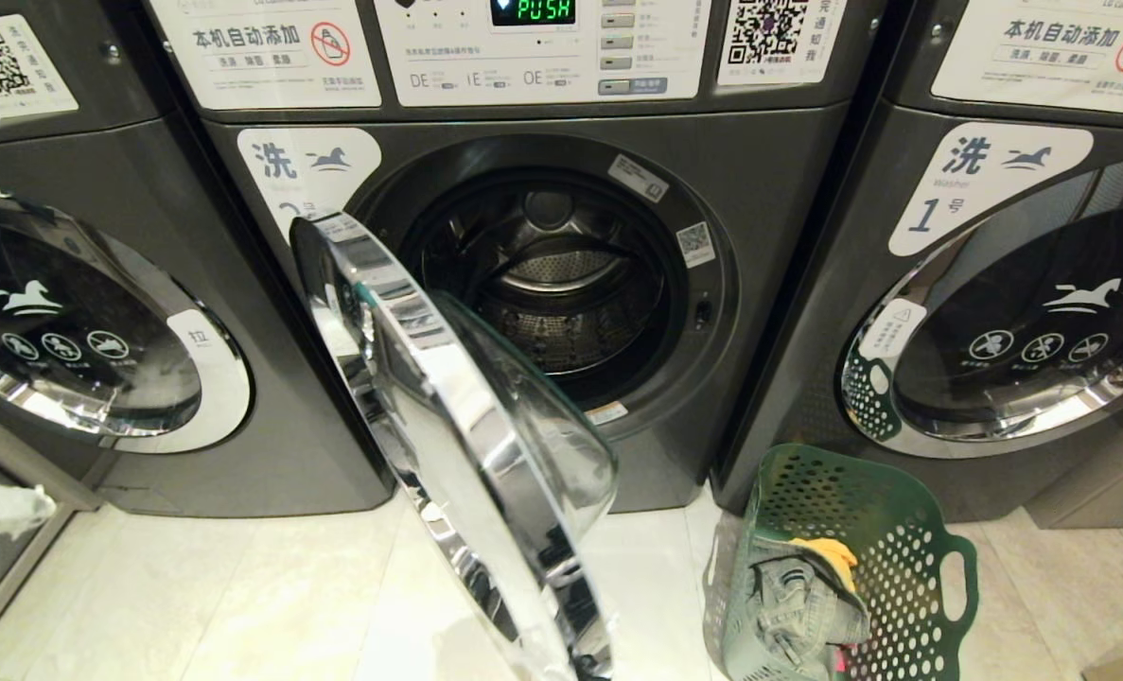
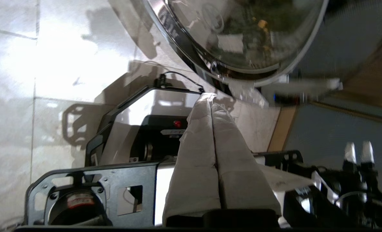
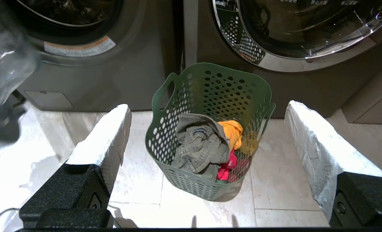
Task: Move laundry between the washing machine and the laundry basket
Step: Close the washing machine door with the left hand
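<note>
1. From the head camera I saw the washing machine [image 1: 542, 284] with its door [image 1: 457, 445] swung open and the drum apparently bare.
2. My left gripper [image 2: 211, 106] was clenched on nothing, near the door's rim.
3. My right gripper [image 3: 207, 135] stood spread wide in front of the laundry basket [image 3: 210, 87], where the laundry [image 3: 207, 145] lay.

The middle washer's display [image 1: 533, 10] reads "PUSH"; the right washer's label [image 1: 982, 180] bears "洗", "Washer" and "1号".
</note>
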Controlling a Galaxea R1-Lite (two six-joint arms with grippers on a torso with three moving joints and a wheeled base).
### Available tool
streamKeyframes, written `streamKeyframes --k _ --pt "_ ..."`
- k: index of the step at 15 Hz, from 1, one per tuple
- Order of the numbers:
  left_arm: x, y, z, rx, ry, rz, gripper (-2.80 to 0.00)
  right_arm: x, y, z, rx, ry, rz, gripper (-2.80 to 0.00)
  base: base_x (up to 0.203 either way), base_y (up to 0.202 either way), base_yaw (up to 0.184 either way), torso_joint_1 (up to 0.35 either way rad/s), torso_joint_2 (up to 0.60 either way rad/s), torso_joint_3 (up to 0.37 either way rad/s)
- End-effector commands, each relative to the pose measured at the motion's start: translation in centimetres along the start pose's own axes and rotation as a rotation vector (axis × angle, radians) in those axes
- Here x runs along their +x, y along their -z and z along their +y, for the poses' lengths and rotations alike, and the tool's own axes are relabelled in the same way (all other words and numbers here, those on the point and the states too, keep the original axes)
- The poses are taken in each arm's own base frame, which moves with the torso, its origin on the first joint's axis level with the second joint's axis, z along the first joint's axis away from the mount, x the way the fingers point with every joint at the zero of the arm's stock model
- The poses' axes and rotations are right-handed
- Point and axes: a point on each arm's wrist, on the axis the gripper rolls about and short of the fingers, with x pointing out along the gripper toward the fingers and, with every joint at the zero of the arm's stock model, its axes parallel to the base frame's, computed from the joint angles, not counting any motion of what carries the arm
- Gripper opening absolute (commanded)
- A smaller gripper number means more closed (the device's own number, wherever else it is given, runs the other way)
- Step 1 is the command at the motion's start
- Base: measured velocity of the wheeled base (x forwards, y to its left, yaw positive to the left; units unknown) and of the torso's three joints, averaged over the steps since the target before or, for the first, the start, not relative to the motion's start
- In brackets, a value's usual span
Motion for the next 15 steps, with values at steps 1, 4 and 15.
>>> streamKeyframes --k 1,4,15 --pt "-2.0 3.0 -0.7 0.084 0.08 -0.071 -2.8 -0.5 -2.1 0.1 -0.018 -0.042 -0.055 0.0 0.0 0.0 0.0 0.0 0.0 0.0" --pt "-3.1 7.0 -0.1 0.18 0.13 -0.219 -2.8 0.2 -7.6 0.3 0.003 -0.15 0.019 0.0 0.0 0.0 0.0 0.0 0.0 0.0" --pt "-1.1 16.7 5.3 0.47 -0.529 -0.784 -2.8 29.0 -4.4 3.6 0.251 -0.5 0.687 0.0 0.0 0.0 0.0 0.0 0.0 0.0"
